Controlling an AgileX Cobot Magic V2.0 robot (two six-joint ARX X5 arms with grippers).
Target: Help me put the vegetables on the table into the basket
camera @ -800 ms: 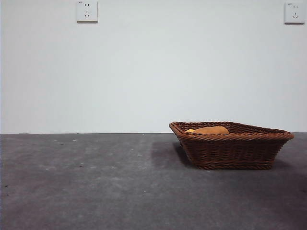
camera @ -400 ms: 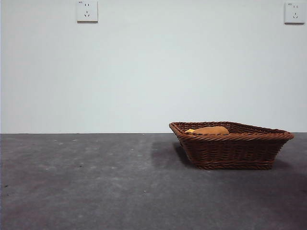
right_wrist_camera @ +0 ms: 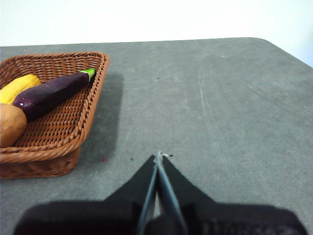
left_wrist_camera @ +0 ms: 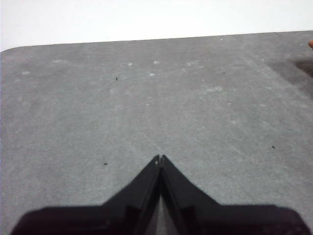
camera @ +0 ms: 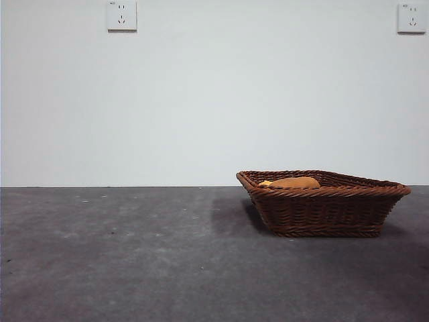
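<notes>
**All three vegetables in the basket, both grippers clenched over bare counter**

The wicker basket [camera: 323, 202] stands on the dark grey counter [camera: 134, 261], at about four o'clock from the middle of the front view. From that low angle only the tan-brown potato [camera: 293, 182] shows above the braided rim, with a sliver of yellow just beside it.

The right wrist view looks down into the basket [right_wrist_camera: 73, 122] and shows the whole load. The purple eggplant [right_wrist_camera: 51, 95] lies slantwise across the woven floor, its green stem pointing toward the basket's far corner. The yellow vegetable [right_wrist_camera: 17, 87] lies alongside it and touches it, and the potato [right_wrist_camera: 10, 125] sits against the near wall — partly cut off by the picture's edge.

The right gripper [right_wrist_camera: 159, 157] hangs above bare counter, near the basket but apart from it, with the basket off at about ten o'clock from its tip. Its two black jaws are pressed together to a point with nothing between them.

The left gripper [left_wrist_camera: 160, 158] is likewise clenched on nothing (its jaws meet in a thin seam) above a mottled stretch of counter. Neither arm shows in the front view. Two white wall sockets [camera: 121, 15] sit high on the pale wall behind — one near each top corner.
</notes>
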